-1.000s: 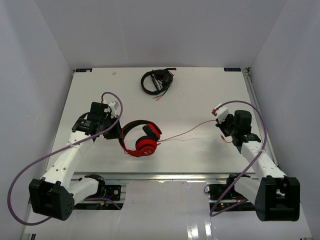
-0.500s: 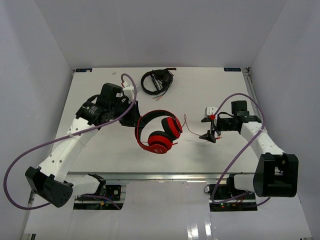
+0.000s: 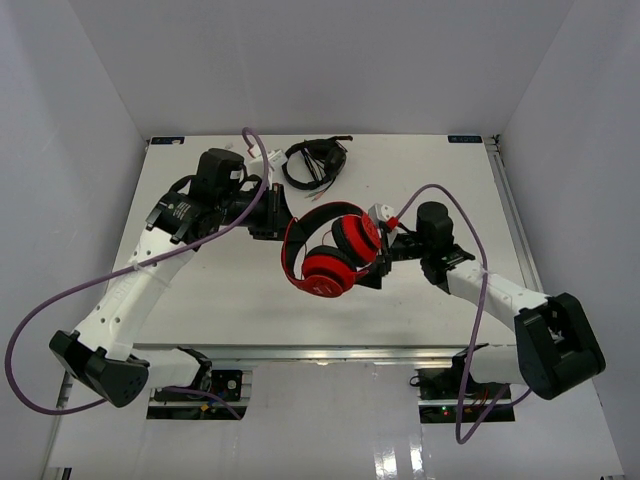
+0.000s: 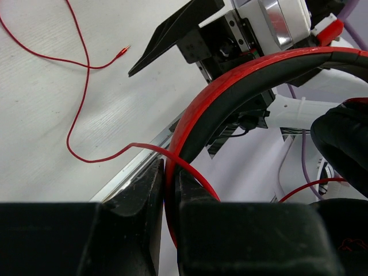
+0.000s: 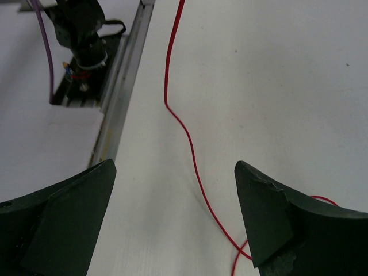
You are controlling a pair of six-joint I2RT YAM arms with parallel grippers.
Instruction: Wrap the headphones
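Your left gripper point(image 3: 268, 216), jaws clamped on the red band point(image 4: 230, 80), holds the headphones point(image 3: 325, 268) over mid-bench point(image 3: 450, 170), probably steadying them for winding. Your right gripper point(image 3: 384, 250) moves beside them, jaws spread above the loose cable point(image 5: 167, 104).

1. This is a robotics lab test cell: a white table point(image 3: 420, 180) closed in by plain white panels point(image 3: 70, 150) at 9, 12 and 3 o'clock.
2. An aluminium rail point(image 3: 330, 352) runs along the table edge at 6 o'clock. The left arm point(image 3: 130, 290) and right arm point(image 3: 500, 295), white-and-black machines, are based there.
3. Loose purple cables point(image 5: 45, 40) trail from the arms.
4. Bare electronics with small lit lamps point(image 3: 438, 410) sit below the rail at 5 o'clock.
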